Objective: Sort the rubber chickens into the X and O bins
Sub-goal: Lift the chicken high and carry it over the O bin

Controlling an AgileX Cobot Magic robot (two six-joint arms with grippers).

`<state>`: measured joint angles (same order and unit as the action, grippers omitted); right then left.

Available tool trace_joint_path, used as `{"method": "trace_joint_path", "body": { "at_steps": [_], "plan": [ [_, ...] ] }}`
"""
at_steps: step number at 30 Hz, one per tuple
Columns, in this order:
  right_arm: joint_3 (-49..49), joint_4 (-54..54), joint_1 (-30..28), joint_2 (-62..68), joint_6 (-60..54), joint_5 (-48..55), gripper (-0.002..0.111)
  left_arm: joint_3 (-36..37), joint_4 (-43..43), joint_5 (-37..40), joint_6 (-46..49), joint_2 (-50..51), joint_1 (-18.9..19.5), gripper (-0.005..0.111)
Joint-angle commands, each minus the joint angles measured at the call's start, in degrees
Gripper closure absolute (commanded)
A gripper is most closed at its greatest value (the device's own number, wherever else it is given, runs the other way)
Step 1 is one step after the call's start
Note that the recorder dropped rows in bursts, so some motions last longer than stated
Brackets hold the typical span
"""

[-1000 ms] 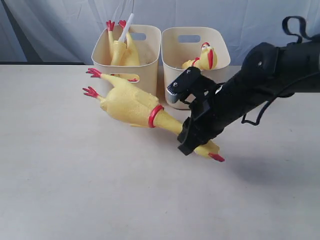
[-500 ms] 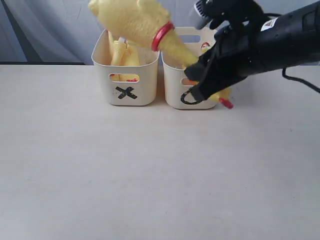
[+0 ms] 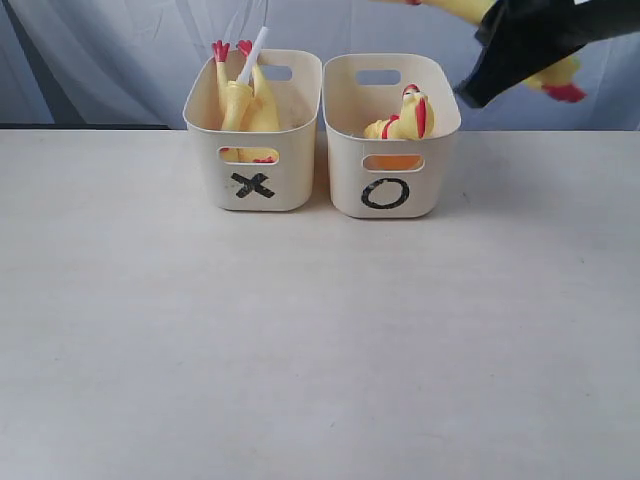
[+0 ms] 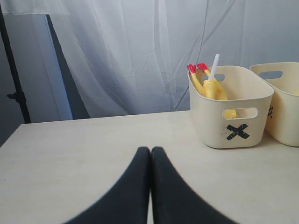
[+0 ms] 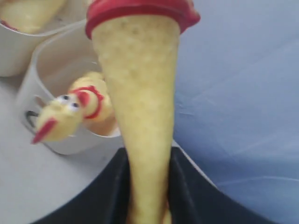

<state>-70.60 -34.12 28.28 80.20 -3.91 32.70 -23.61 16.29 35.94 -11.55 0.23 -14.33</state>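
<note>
While the right gripper (image 5: 148,186) clamps the neck of a large rubber chicken (image 5: 135,93), between its red band (image 5: 140,9) and head, the toy hangs high, up and to the right of the O bin (image 3: 350,150), where a smaller chicken (image 3: 410,115) lies. Touching this bin, the X bin (image 3: 300,150) holds another chicken (image 3: 240,100), feet up. The left gripper (image 4: 150,186) has its jaws pressed together, high over the table (image 3: 300,350)

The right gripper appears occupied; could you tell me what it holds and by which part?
The right gripper holds a long yellow rubber chicken by its neck, between the red band and the head.
</note>
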Motion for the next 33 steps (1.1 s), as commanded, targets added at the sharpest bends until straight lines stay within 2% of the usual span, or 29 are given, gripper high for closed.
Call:
{"method": "trace_joint_path", "body": {
  "at_steps": [1,10,16,20,33],
  "plan": [
    [-3.4,-15.3,-0.2,1.7,6.5,4.0,0.109,0.3,-0.4,-0.1,-0.4,-0.2,0.0,0.107],
    [-3.5,-31.0,-0.2,8.8,7.6,8.8,0.109,0.3,-0.4,-0.1,-0.4,-0.2,0.0,0.107],
    [-4.3,-37.8,-0.1,14.9,10.3,12.1,0.109,0.3,-0.4,-0.1,-0.4,-0.2,0.0,0.107],
    [-6.9,-37.9,-0.1,18.7,10.4,16.0,0.109,0.3,-0.4,-0.1,-0.4,-0.2,0.0,0.107],
    [-8.0,-43.6,2.1,23.5,10.4,17.4,0.109,0.3,-0.4,-0.1,-0.4,-0.2,0.0,0.107]
  ]
}}
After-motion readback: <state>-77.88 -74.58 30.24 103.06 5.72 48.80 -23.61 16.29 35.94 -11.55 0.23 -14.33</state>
